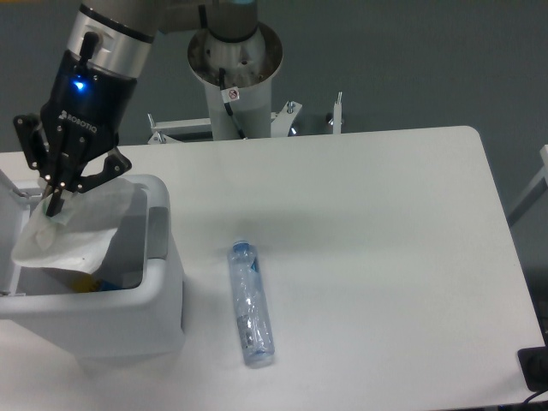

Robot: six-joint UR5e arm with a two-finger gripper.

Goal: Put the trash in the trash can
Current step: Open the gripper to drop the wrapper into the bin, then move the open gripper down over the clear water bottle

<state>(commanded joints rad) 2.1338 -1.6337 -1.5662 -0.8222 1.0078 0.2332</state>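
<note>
Silver-grey arm (111, 34), black gripper (56, 204) with a blue light.

The scene is seen from one fixed camera, set high at the near edge of the table (385, 214) and angled down across it toward the arm's base column (233, 77) at upper centre.
</note>
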